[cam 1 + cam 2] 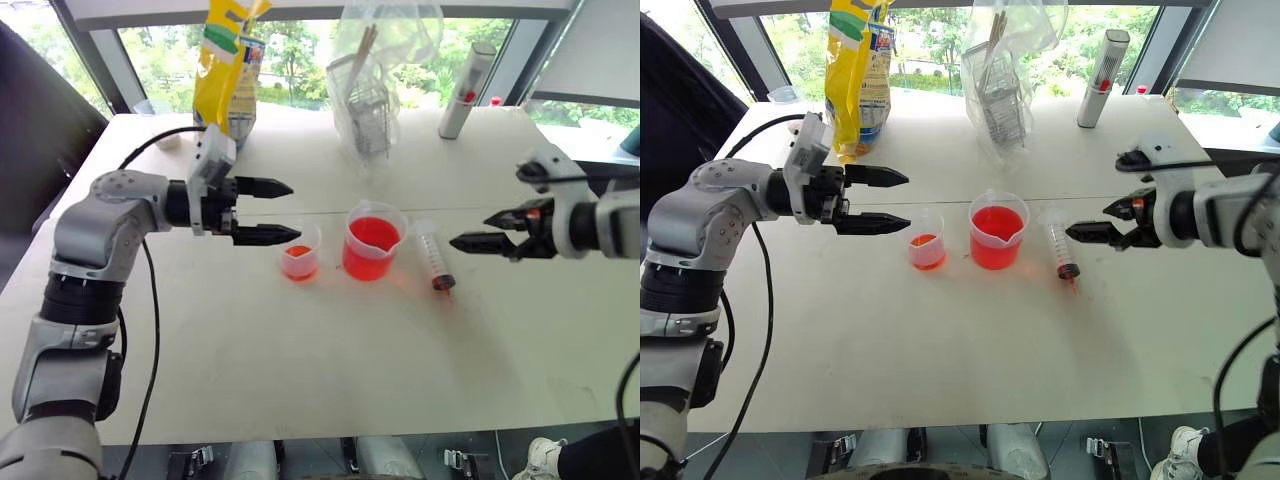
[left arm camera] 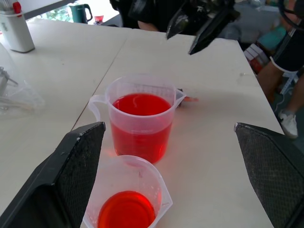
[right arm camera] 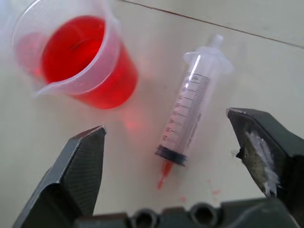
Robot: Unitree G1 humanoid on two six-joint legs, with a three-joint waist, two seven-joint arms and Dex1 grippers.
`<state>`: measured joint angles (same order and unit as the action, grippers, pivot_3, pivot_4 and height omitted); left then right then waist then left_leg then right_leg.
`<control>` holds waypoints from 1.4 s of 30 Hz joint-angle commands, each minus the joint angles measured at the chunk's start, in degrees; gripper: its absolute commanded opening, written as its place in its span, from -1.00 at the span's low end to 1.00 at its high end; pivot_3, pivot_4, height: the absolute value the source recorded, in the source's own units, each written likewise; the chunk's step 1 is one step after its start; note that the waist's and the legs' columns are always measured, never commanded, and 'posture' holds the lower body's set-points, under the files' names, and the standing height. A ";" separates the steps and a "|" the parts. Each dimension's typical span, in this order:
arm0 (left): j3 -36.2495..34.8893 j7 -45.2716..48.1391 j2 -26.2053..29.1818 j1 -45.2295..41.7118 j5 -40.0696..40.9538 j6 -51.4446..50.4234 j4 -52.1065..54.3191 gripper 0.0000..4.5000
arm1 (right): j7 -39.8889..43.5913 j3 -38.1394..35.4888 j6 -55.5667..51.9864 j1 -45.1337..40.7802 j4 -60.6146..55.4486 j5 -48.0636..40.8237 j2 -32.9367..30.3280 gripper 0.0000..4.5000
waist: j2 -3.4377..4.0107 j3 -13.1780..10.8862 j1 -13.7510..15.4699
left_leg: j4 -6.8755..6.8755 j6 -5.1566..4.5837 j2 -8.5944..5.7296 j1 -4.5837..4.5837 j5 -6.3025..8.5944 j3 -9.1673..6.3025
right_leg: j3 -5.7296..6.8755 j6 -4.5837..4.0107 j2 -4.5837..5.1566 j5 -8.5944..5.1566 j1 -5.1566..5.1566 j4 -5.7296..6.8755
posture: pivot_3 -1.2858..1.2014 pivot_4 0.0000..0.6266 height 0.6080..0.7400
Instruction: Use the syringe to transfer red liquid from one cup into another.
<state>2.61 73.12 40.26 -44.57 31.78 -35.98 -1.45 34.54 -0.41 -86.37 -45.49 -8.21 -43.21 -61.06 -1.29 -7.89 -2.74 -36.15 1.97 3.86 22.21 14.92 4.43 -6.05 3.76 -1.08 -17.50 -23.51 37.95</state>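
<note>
Clear-plastic syringe [image 1: 434, 254] lies flat, long axis running far to near, just left of the empty right gripper [image 1: 470, 241], fingers apart; left gripper [image 1: 283, 211], likewise spread, farther.

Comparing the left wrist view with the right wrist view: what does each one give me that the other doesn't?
Left wrist only: the small cup with a little red liquid, a white cylinder, and the right gripper beyond the beaker. Right wrist only: the syringe lying whole on the table, tip toward the camera. Both: the beaker of red liquid and the white table.
</note>
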 commanded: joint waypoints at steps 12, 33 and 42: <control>-2.10 -3.48 0.16 2.87 -0.12 1.70 5.13 1.00 | 10.11 27.96 9.73 -21.11 40.54 21.85 15.59 0.97 | 0.03 0.00 0.12 | -0.03 -0.05 -0.02 0.19 0.03 0.07 | 0.05 0.02 -0.01 0.03 -0.19 0.06 | 0.03 -0.52 0.98; -4.22 -6.67 1.77 8.23 1.19 2.03 9.67 1.00 | 23.28 35.04 19.43 -22.44 55.98 41.68 27.49 -0.39 | -0.01 0.04 -0.59 | -0.07 -0.04 -0.01 -0.05 0.02 0.02 | 0.13 0.02 -0.04 0.03 0.06 0.15 | 0.03 -0.52 0.98; -2.72 -5.03 0.91 1.49 -0.56 4.19 2.95 1.00 | 18.42 23.58 10.68 -12.83 24.07 41.12 14.69 -0.39 | 0.06 0.00 0.36 | -0.09 -0.04 -0.03 0.11 0.02 -0.04 | 0.24 0.02 0.00 0.03 -0.01 0.12 | 0.03 -0.52 0.98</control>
<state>0.91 67.46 41.05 -41.09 31.63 -33.30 2.16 54.72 27.75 -76.19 -58.38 24.66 -2.26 -42.91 -1.24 -7.89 -2.37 -36.24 1.94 3.81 22.34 14.94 4.39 -5.82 3.78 -1.05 -17.47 -23.55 38.07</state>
